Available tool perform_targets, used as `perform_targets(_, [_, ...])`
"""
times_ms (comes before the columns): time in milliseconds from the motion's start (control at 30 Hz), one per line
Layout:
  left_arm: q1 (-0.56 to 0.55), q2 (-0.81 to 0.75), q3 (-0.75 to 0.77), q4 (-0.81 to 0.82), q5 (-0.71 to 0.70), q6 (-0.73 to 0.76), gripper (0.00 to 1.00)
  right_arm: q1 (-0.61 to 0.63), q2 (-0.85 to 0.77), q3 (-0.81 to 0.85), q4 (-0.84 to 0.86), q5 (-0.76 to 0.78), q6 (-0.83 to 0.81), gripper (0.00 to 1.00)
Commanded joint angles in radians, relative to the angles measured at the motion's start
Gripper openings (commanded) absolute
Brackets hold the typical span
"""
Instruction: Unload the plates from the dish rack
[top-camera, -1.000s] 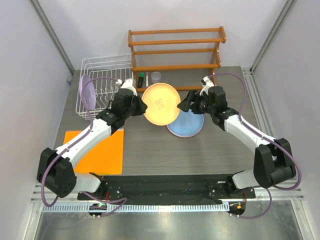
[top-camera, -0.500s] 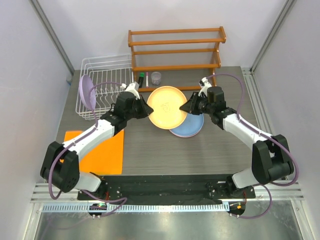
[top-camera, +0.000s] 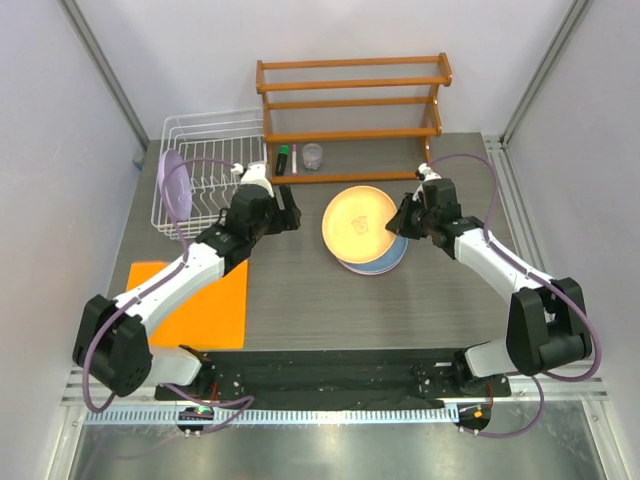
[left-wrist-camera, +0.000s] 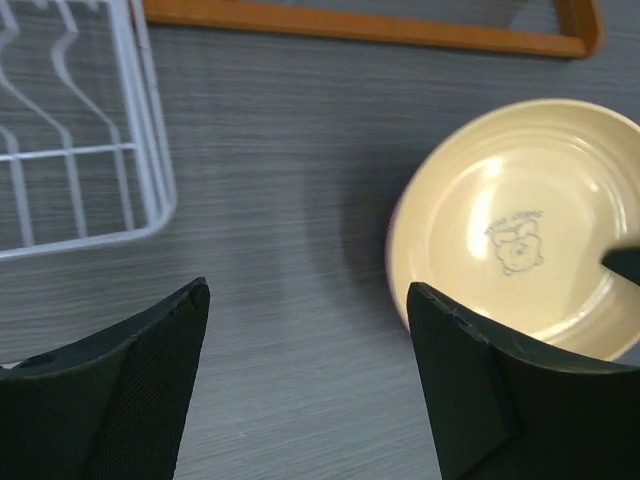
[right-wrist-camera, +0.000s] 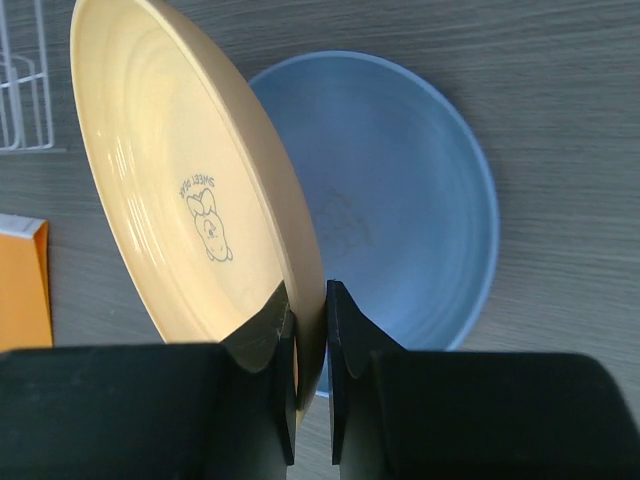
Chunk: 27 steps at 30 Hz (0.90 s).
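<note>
Handover done: left jaws, previously clamped on yellow plate (top-camera: 360, 220), now spread, plate ahead and clear of them. Right jaws pinched its rim, plate tilted over blue plate (right-wrist-camera: 400, 200) on worktop (top-camera: 300, 290). Lavender plate (top-camera: 172, 190) remained in dish rack (top-camera: 215, 130), off to left of left jaws.

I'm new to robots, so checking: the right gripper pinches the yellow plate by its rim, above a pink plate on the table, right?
Not pink: it is the light blue plate underneath, as the right wrist view shows. The right gripper pinches the yellow plate by its rim.
</note>
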Motion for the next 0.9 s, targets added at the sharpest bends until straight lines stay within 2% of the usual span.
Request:
perform_targets(0, [0.001, -0.104, 0.033, -0.021, -0.302, 0.161, 0.84, -0.049, -0.008, 0.017, -0.035, 0.011, -0.013, 0.15])
perform_targets(133, [0.001, -0.144, 0.028, -0.015, -0.483, 0.254, 0.88, -0.071, 0.015, 0.020, -0.039, 0.000, -0.015, 0.15])
perform_targets(167, [0.001, -0.144, 0.025, -0.002, -0.562, 0.272, 0.91, -0.074, 0.032, 0.023, -0.039, -0.015, -0.018, 0.15])
perform_targets(300, [0.009, -0.117, 0.008, 0.044, -0.710, 0.355, 0.99, -0.075, 0.072, 0.037, -0.039, -0.039, -0.016, 0.18])
perform_targets(400, [0.049, -0.074, 0.016, 0.036, -0.719, 0.372, 1.00, -0.075, 0.088, 0.041, -0.038, -0.052, -0.019, 0.22])
perform_targets(433, [0.062, -0.063, 0.022, 0.032, -0.712, 0.364, 1.00, -0.075, 0.092, 0.043, -0.038, -0.052, -0.019, 0.30])
perform_targets(500, [0.114, -0.034, 0.030, 0.016, -0.684, 0.352, 0.99, -0.075, 0.093, 0.041, -0.036, -0.049, -0.027, 0.37])
perform_targets(533, [0.131, -0.025, 0.034, 0.009, -0.667, 0.331, 0.99, -0.075, 0.092, 0.041, -0.036, -0.046, -0.029, 0.47])
perform_targets(633, [0.196, -0.003, 0.054, -0.008, -0.640, 0.312, 1.00, -0.075, 0.072, 0.035, -0.039, -0.023, -0.041, 0.62])
perform_targets(867, [0.317, 0.012, 0.083, 0.018, -0.609, 0.304, 0.99, -0.075, 0.003, 0.070, -0.118, 0.155, -0.099, 0.70])
